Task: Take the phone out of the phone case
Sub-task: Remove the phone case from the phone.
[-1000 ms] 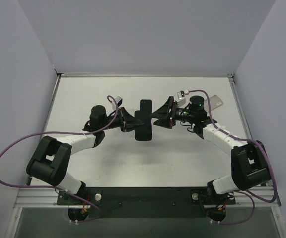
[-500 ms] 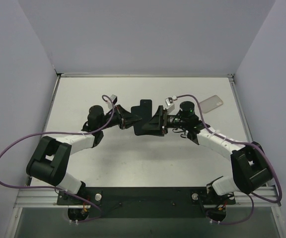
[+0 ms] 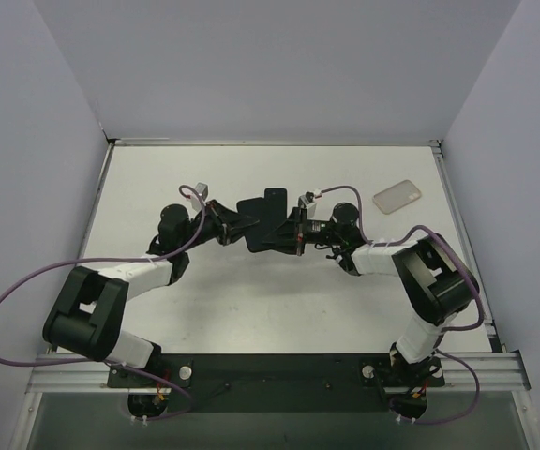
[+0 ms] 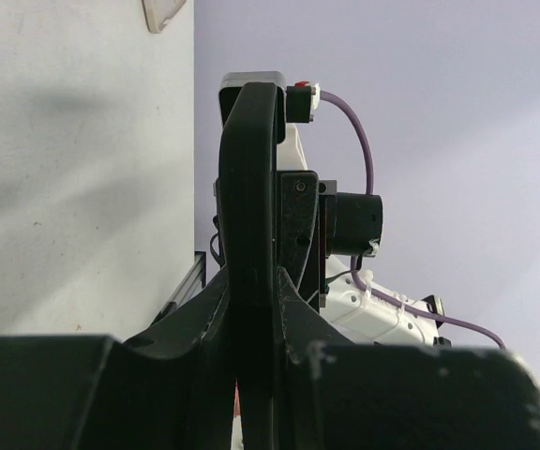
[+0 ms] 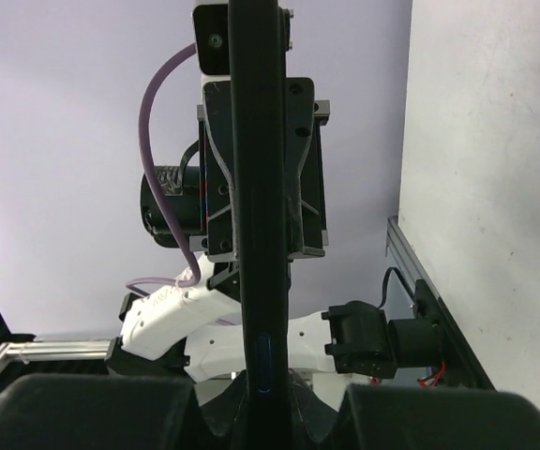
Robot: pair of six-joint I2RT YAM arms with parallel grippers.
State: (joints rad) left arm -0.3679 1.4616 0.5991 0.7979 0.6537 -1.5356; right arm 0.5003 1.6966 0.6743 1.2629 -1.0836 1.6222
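A black phone (image 3: 275,201) hangs above the middle of the table, held between both arms and tilted. My left gripper (image 3: 250,224) is shut on its left side, and my right gripper (image 3: 287,229) is shut on its right side. In the left wrist view the phone (image 4: 249,169) stands edge-on, rising from between the closed fingers of the left gripper (image 4: 251,337). The right wrist view shows the same slab (image 5: 259,187) edge-on, pinched low down by the right gripper (image 5: 262,403). A clear phone case (image 3: 397,196) lies flat on the table at the back right, apart from both arms.
Grey walls enclose the white table (image 3: 345,300) on the left, back and right. A metal rail (image 3: 279,373) with the arm bases runs along the near edge. Purple cables (image 3: 26,281) loop off each arm.
My right gripper has moved left onto the phone and shut on it. The phone has tilted and shifted slightly left, still held by the left gripper. The case has not moved.
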